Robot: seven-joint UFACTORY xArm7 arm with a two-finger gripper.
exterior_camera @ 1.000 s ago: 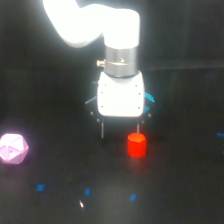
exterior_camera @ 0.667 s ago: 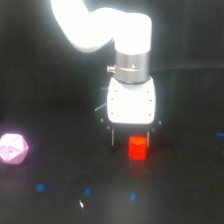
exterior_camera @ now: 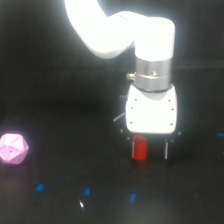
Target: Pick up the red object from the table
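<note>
A dim, blurred scene of a black table [exterior_camera: 60, 200], described from the exterior view's left edge across to its right. Near the left edge, about midway between the table's far and near edges, sits a pink faceted polyhedron [exterior_camera: 12, 148], alone and well apart from everything else. Closer to the near edge lie a few small blue marks [exterior_camera: 87, 191] and one white speck [exterior_camera: 81, 203] (probably just position markers, though that is a guess). Right of centre, a white robot arm [exterior_camera: 110, 30] curves down from the far edge and ends in a boxy white gripper [exterior_camera: 148, 148] pointing straight down. Its two thin dark fingers [exterior_camera: 166, 148] are spread, one on each side of the red object [exterior_camera: 139, 148], a small red stubby cylinder standing on the table. The fingers straddle it so that squeezing inward would catch it. Whether either finger touches it is too blurred to tell. The object appears not yet lifted.
</note>
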